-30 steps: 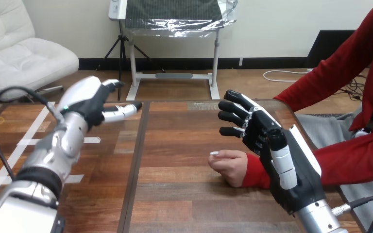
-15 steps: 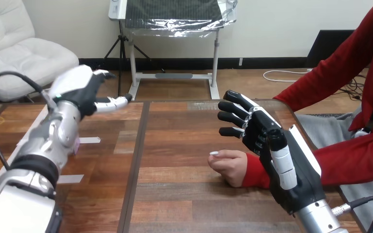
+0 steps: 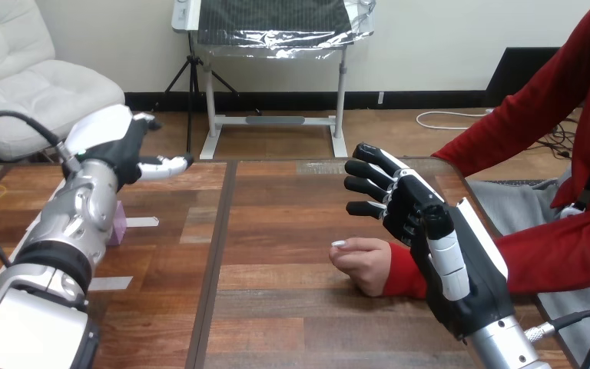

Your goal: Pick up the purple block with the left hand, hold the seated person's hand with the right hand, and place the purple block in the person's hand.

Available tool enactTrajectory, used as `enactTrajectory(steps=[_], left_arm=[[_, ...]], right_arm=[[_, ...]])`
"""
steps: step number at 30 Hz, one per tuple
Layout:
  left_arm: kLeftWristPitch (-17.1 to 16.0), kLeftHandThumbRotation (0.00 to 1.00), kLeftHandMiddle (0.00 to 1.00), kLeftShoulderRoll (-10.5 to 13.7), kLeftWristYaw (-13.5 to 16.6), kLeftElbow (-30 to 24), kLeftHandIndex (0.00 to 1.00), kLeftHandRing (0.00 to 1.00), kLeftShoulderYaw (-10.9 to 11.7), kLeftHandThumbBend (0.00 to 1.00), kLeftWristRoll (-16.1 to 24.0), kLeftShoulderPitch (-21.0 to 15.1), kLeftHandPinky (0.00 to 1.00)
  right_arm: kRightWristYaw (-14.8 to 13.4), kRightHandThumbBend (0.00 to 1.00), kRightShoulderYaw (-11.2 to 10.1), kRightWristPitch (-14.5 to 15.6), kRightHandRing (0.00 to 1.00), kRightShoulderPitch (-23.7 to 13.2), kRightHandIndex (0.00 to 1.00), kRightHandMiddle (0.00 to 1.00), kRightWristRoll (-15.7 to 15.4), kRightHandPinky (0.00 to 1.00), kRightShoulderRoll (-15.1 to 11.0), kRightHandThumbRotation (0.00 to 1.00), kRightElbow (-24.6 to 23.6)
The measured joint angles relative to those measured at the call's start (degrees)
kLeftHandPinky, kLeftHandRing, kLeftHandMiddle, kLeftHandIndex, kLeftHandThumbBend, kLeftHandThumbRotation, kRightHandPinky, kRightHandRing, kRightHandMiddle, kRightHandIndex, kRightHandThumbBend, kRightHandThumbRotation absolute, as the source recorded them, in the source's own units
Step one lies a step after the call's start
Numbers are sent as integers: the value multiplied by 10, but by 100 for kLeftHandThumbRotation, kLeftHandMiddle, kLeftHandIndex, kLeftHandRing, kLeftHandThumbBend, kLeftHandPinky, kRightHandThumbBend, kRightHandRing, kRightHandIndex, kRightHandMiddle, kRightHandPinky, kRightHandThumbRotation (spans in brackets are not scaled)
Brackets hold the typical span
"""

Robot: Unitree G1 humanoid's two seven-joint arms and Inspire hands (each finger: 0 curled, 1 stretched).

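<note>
The purple block (image 3: 117,223) stands on the table's left part, mostly hidden behind my left forearm, with just its right edge showing. My left hand (image 3: 119,146) hovers open above and beyond it, fingers stretched to the right, holding nothing. The person's hand (image 3: 362,261) rests as a loose fist on the table right of centre, its red sleeve running off to the right. My right hand (image 3: 407,204) hangs open just right of and above that fist, fingers spread and pointing left; no finger curls round the fist.
White tape strips (image 3: 142,222) lie on the table's left part. A dark seam (image 3: 215,254) runs front to back between the boards. The person's other arm in a red sleeve (image 3: 522,134) stretches over the far right corner.
My left hand has swung left and slightly up, uncovering the purple block's edge beside the forearm. My right hand and the person's fist have stayed put.
</note>
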Motion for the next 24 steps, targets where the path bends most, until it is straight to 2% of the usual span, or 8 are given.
enactTrajectory(steps=[24], left_arm=[[18, 52, 85, 12, 1, 12, 84, 84, -5, 65, 1, 1, 82]], right_arm=[[6, 92, -1, 0, 87, 0, 88, 87, 0, 80, -1, 100, 0]])
